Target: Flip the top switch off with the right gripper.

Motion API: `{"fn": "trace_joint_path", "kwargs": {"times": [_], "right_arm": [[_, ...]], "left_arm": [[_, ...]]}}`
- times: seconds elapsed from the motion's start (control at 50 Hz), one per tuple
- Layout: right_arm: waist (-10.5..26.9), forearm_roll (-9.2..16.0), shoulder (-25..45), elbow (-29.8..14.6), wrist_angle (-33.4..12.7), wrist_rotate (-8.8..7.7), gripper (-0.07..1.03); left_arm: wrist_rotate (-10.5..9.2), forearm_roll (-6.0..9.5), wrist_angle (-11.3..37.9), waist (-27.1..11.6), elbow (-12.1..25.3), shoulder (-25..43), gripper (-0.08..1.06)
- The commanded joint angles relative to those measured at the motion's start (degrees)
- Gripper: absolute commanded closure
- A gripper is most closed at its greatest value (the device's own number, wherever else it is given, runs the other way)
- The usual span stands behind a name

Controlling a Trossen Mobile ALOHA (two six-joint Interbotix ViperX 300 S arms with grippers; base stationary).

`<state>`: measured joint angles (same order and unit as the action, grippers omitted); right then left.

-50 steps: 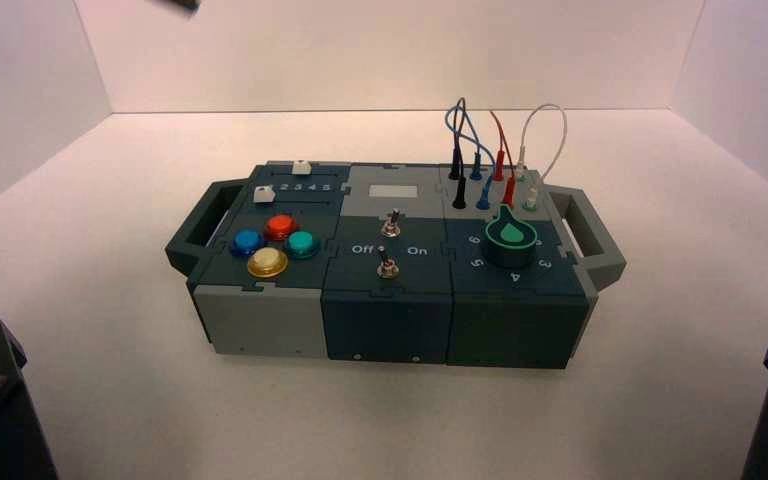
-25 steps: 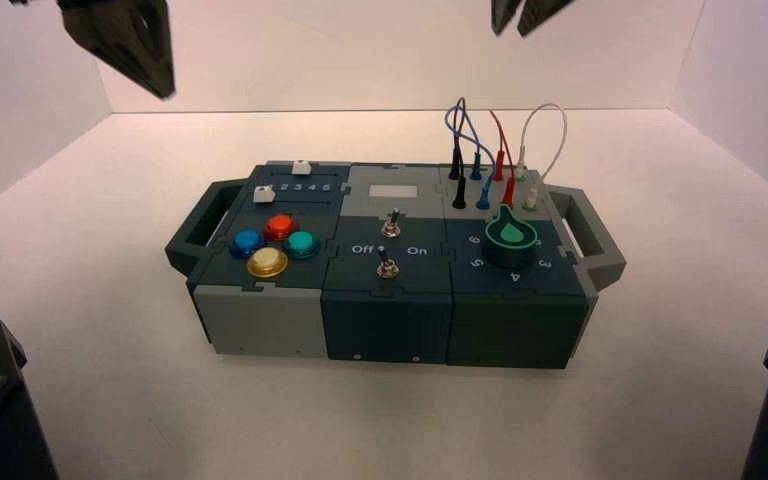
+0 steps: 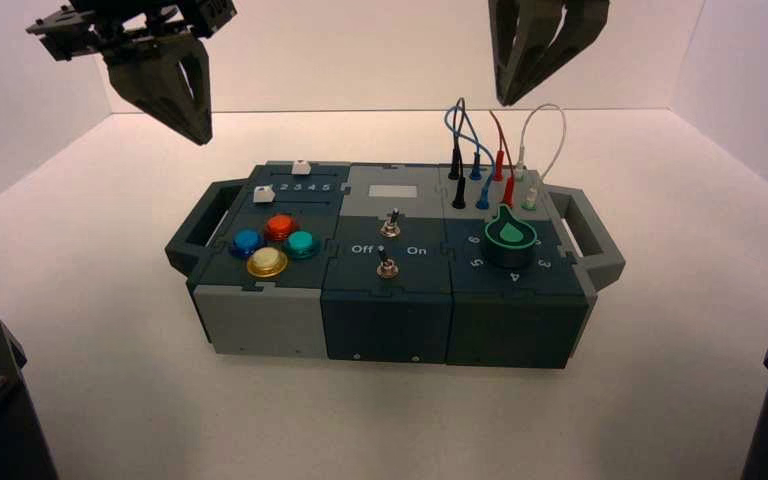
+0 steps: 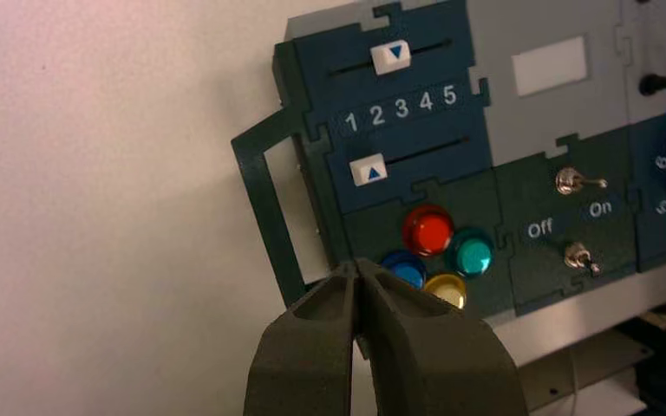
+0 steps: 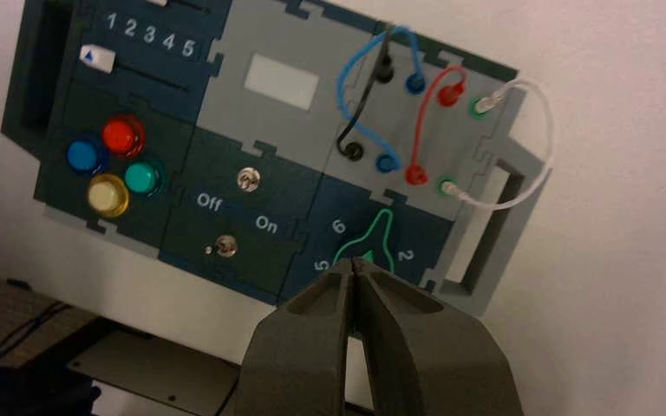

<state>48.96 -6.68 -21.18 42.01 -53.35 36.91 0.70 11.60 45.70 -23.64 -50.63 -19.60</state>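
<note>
Jaws shut together on nothing, the right gripper (image 3: 505, 101) hung above the dial (image 3: 511, 240), with the top switch (image 3: 391, 225) down and leftward of it, left of the dial, while the left gripper (image 3: 206, 141), closed and empty, hovered farther left.

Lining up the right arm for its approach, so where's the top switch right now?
In the high view, the top switch sits mid-box, just below the white rectangle and left of the dial.
</note>
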Motion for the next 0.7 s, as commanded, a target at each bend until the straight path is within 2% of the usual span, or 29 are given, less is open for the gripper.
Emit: {"fn": "trace_joint_path", "kwargs": {"times": [0.02,0.3,0.7], "right_arm": [[0.6,1.0,-0.1,-0.2,1.3,0.18,0.99],[3.2,1.6,1.1,0.6,3.4,0.26,0.99],[3.3,2.2,5.1,-0.2,4.9,0.18,0.99]], "left_arm": [[-0.26,-0.26,-2.1,-0.2,0.1,1.1,1.01],[-0.26,-0.26,-5.0,-0.2,-0.4,6.8,1.01],[-0.44,-0.26,-10.7,-0.2,-1.7,11.1,1.01]]}}
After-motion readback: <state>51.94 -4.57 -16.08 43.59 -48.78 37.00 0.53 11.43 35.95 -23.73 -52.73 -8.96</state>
